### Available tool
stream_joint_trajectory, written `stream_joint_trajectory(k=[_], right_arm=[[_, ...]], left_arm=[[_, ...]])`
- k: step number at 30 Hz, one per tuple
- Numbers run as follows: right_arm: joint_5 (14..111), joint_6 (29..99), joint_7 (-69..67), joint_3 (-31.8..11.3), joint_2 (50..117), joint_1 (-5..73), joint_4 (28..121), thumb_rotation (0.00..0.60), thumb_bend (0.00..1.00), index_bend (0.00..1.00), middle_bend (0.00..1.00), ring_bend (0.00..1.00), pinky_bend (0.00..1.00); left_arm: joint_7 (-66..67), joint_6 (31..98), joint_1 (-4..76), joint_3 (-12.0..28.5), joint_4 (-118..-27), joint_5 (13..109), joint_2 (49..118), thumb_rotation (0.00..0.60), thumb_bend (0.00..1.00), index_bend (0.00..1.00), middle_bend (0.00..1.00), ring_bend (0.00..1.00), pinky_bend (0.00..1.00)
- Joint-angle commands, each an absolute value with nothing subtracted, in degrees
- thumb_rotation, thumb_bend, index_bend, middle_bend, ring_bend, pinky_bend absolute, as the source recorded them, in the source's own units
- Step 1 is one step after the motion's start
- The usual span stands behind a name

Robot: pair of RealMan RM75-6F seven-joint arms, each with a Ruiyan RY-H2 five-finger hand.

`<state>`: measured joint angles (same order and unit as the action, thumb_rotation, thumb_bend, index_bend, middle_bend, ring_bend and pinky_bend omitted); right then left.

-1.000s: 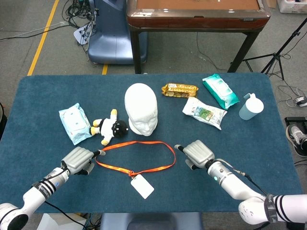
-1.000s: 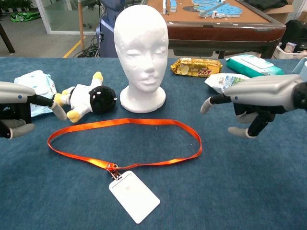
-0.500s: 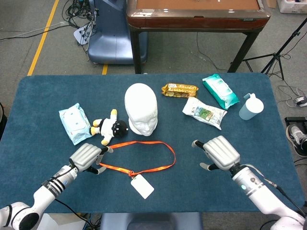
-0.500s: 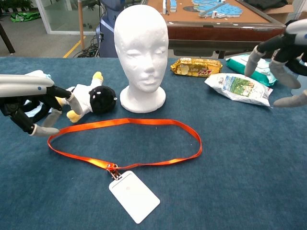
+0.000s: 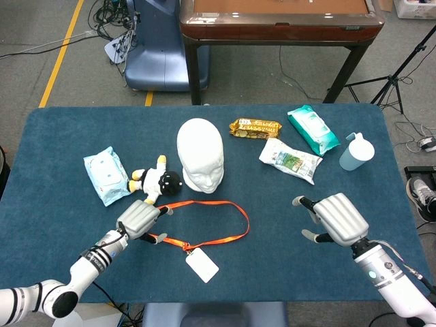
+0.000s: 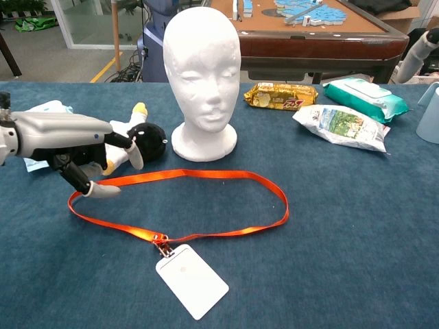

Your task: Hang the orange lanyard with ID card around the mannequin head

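Covering the whole work surface is a dark blue cloth on the table (image 5: 61, 136), with grey floor, a yellow floor line (image 5: 63, 53) and loose cables at its ten o'clock and a wooden-topped table (image 5: 279, 20) at twelve o'clock. Furthest left lies a pale wipes pack (image 5: 106, 175), then a black-and-white plush toy (image 5: 155, 181). The left hand (image 5: 141, 219) hangs over the left bend of the orange lanyard (image 6: 260, 181), fingers curled downward near the strap; whether they hold it cannot be told. That lanyard lies flat in a loop on the cloth, its ID card (image 6: 191, 279) at six o'clock of the white mannequin head (image 6: 204, 75), which stands upright just behind the loop. Further right sit a gold snack packet (image 5: 255, 127), two more soft packs and a pale blue cup (image 5: 355, 151). The right hand (image 5: 338, 218) hovers released, fingers spread, grasping nothing.
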<state>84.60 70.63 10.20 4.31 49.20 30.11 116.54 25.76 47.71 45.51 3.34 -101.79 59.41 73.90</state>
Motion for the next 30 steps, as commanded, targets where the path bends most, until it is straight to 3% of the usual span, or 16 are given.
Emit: stream_joint_trajectory(k=[1, 12, 18, 30], right_arm=[[85.06, 70.13, 10.21, 3.96, 48.99, 29.66, 116.62, 0.6, 0.2, 0.34, 0.68, 0.73, 1.0], [85.94, 68.4, 10.61, 2.43, 49.0, 28.28, 117.03, 0.6, 0.2, 0.34, 0.69, 0.73, 1.0], [86.18, 67.94, 10.85, 1.79, 48.99, 27.46, 117.16, 0.6, 0.2, 0.34, 0.69, 0.74, 1.0], [86.65, 66.9, 11.02, 0.65, 48.83, 26.33, 117.43, 0.6, 0.2, 0.34, 0.7, 0.74, 1.0]], left_arm=[[29.14, 48.47, 47.53, 3.99, -100.3, 54.67, 76.76, 0.505, 0.28, 0.25, 0.96, 1.0, 0.92], [33.33, 50.93, 50.86, 5.43, -94.62, 44.57, 83.08, 0.523, 0.28, 0.33, 1.0, 1.0, 0.97], [34.69, 51.27, 52.3, 5.72, -91.05, 40.11, 85.57, 0.575, 0.28, 0.34, 1.0, 1.0, 0.97], [38.01, 52.34, 53.13, 3.37, -86.24, 37.14, 88.04, 0.587, 0.28, 0.36, 1.0, 1.0, 0.97]])
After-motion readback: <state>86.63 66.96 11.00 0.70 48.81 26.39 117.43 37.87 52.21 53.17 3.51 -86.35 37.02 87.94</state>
